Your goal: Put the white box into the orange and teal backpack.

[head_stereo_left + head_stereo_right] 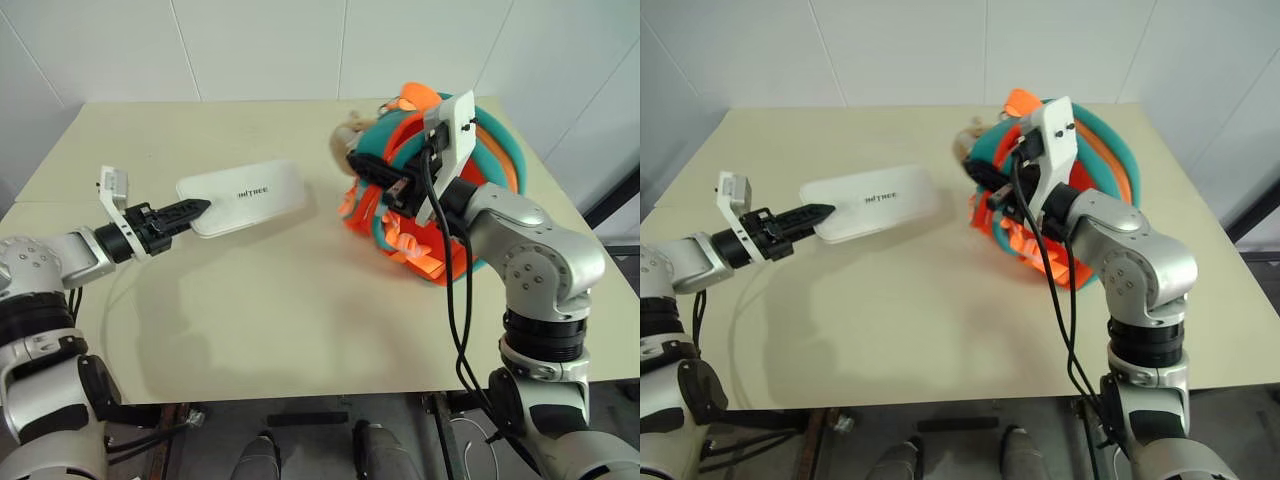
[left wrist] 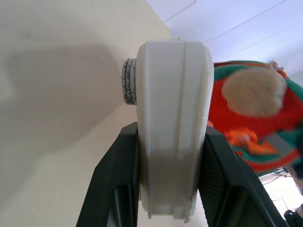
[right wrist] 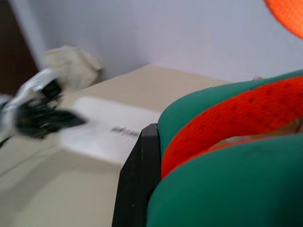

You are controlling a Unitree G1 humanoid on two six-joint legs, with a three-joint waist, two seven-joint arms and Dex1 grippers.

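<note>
The white box [image 1: 245, 197] hangs flat a little above the table, casting a shadow below. My left gripper [image 1: 195, 210] is shut on its near left end; in the left wrist view the box [image 2: 173, 123] sits between the two black fingers [image 2: 118, 189]. The orange and teal backpack [image 1: 495, 150] stands at the right of the table, with a tan plush charm [image 1: 348, 135] on its left side. My right gripper [image 1: 372, 172] is at the backpack's left edge, shut on its teal and orange trim [image 3: 227, 142], which lies against a black finger [image 3: 139, 175].
The beige table [image 1: 300, 320] spreads wide between the box and the front edge. White walls stand close behind the far edge. A black cable [image 1: 455, 300] hangs from the right wrist down past the table's front right.
</note>
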